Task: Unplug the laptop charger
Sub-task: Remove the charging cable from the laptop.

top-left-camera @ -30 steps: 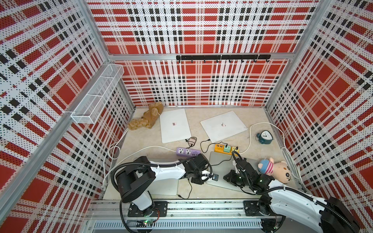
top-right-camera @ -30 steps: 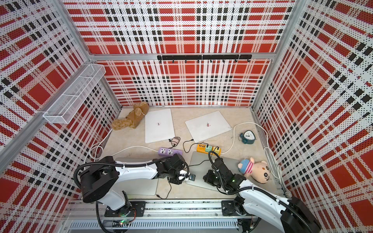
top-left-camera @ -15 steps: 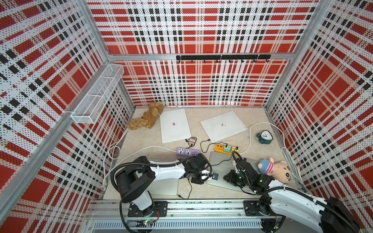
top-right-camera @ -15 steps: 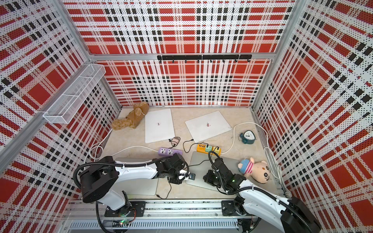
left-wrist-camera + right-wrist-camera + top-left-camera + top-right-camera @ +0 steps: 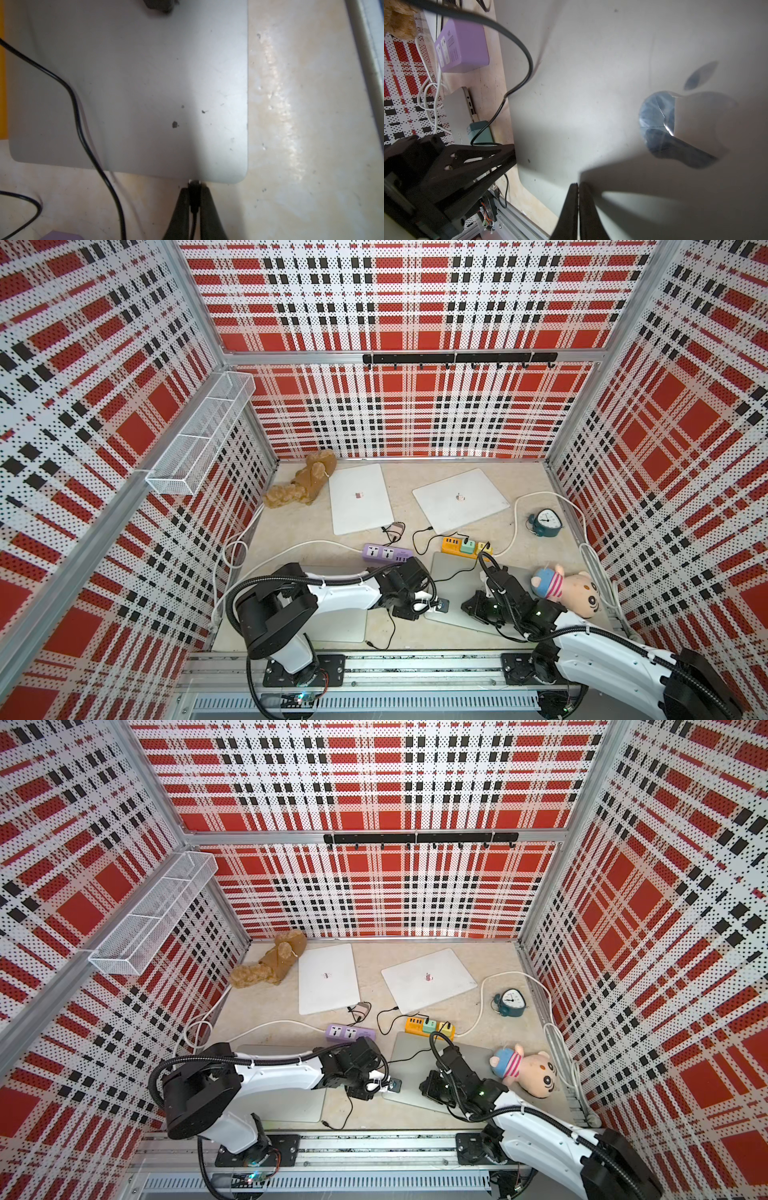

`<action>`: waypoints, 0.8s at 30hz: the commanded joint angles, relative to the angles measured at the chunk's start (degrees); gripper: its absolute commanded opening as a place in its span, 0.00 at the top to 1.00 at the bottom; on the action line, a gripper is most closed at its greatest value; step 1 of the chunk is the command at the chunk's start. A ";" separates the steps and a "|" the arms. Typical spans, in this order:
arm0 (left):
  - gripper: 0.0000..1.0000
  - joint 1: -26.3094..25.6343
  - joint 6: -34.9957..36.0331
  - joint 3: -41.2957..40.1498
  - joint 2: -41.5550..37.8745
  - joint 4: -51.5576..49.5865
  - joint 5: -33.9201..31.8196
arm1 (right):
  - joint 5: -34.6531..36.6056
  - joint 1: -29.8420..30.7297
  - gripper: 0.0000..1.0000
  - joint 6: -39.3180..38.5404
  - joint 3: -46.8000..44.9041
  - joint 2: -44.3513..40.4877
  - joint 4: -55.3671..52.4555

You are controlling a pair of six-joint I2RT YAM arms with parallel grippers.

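While the left gripper (image 5: 194, 188) pinches the black charger plug (image 5: 194, 184) right at the gray laptop (image 5: 145, 83) edge, right gripper (image 5: 578, 187) is closed tight, tips over that laptop; in both top views laptop lies at 5 o'clock on table (image 5: 299, 531), orange power strip (image 5: 465, 546) at its 12 o'clock

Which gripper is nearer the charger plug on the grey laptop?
Left: the left gripper is shut on the charger plug; right gripper, shut, is over the grey laptop lid, apart from it.
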 commanded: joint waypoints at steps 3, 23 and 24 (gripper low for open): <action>0.96 1.21 -0.44 -0.15 -1.41 -2.12 -1.81 | 2.66 0.32 0.92 -0.27 -0.41 0.20 -5.85; 0.82 1.43 -2.45 -1.74 -9.03 1.88 0.84 | 5.36 0.32 0.92 -1.15 2.67 -1.84 -10.12; 0.78 1.36 -2.75 -1.69 -9.22 2.07 0.95 | 5.78 0.32 0.92 -1.23 3.15 -1.95 -10.78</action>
